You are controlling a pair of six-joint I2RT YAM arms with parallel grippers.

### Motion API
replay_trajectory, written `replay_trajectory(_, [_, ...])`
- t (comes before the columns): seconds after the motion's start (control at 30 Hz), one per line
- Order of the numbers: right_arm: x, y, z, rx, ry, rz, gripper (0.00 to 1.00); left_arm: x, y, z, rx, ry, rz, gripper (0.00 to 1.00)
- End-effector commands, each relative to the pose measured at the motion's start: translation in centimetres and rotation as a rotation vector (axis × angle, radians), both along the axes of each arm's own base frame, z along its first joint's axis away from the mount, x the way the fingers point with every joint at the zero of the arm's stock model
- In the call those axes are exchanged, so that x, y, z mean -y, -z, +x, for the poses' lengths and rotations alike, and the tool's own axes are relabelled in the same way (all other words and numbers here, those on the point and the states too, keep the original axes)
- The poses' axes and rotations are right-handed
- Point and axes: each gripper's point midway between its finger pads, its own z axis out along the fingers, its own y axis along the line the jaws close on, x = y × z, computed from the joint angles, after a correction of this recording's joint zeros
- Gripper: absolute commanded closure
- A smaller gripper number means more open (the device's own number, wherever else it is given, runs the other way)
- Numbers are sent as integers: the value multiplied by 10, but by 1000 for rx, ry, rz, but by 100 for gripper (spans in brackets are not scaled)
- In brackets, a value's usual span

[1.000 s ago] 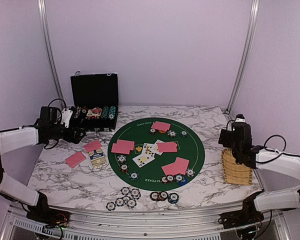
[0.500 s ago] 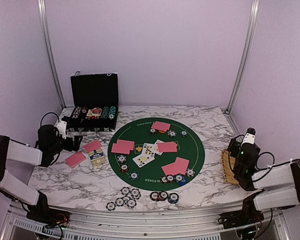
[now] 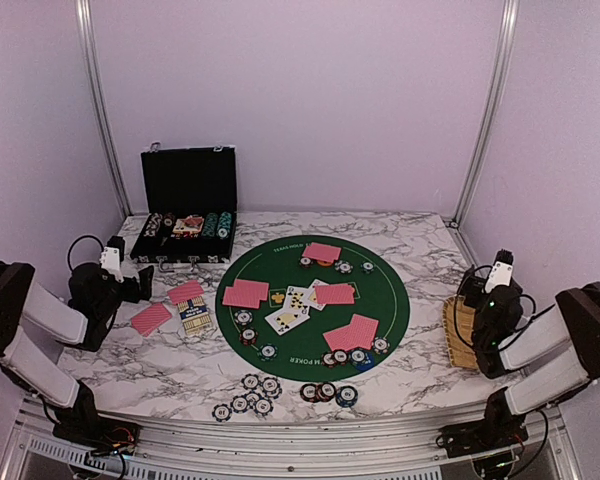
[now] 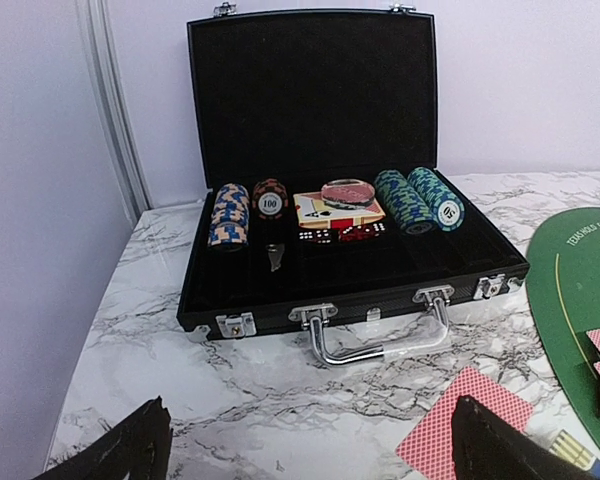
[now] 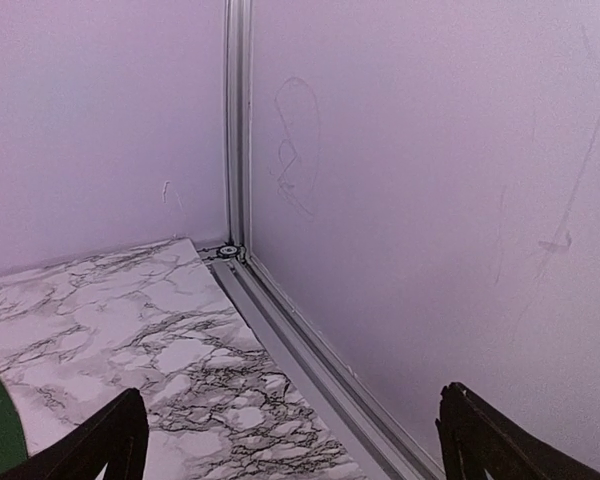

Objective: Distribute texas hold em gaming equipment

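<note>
The left claw [image 4: 310, 455] and right claw [image 5: 290, 445] are seen wide apart, nothing gripped.
The cards [image 3: 335, 293] and chips [image 3: 251, 382] are spread over the green mat [image 3: 390, 300] at the desk's middle and along its near edge; the stacks could be scattered by 1 low reach.

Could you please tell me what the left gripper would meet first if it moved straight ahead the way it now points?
Probably the open black case: its metal handle on the front wall lies nearest in the left gripper's line. Only bare marble tabletop seems to lie between, though depth is unclear.
</note>
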Motion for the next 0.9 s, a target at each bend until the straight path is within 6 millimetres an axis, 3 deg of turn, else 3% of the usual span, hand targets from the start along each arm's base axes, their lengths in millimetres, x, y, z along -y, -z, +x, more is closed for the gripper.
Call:
replay_trajectory(0.0, [2,-15,9,104,-43,23,1,-7,-16,-4,104,-32,-20,1])
replay_trajectory(0.07, [-3,-18,14,124,-78,5,1,-8,-17,-3,109,-39,-22,1])
replay_trajectory(0.2, [-32,-8,29,83,-248,-77,1,-15,-14,2,87,-86,-31,1])
replay_trajectory(0.3, [-24,9,47,-23,-189,-32,1,-18,-14,4,81,-97,-39,1])
replay_trajectory(0.33, [-19,7,53,-13,-175,-28,1,-18,-14,4,80,-96,-41,1])
replay_trajectory(0.87, [-26,1,45,14,-164,-67,1,-20,-14,3,81,-108,-42,1])
